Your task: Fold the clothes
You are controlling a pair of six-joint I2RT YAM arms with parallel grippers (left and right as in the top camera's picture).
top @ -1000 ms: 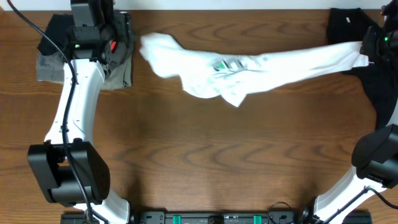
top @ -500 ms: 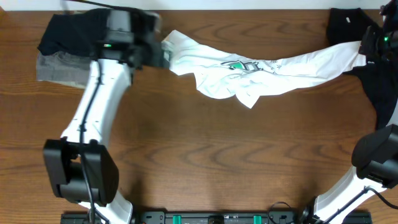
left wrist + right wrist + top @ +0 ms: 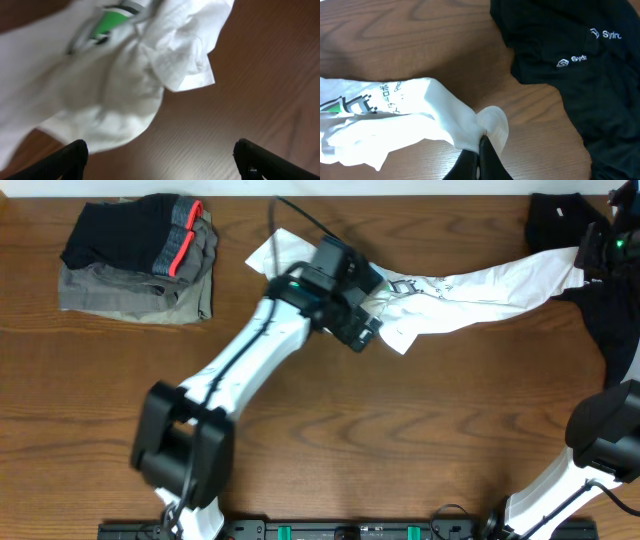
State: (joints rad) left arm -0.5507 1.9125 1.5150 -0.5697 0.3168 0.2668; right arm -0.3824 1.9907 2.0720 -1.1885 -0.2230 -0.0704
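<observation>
A brown wooden table [image 3: 400, 440] carries the white T-shirt [image 3: 480, 280], drawn out in a crumpled band from the far middle to the right edge. The right gripper [image 3: 479, 160] is clamped on a bunched edge of the shirt, just beside a black garment [image 3: 580, 65]. The left gripper [image 3: 161, 159] hangs over the shirt's bunched middle near the green logo [image 3: 107, 22], its jaws spread wide and holding nothing. A folded stack of dark clothes [image 3: 140, 260] sits at the far left.
</observation>
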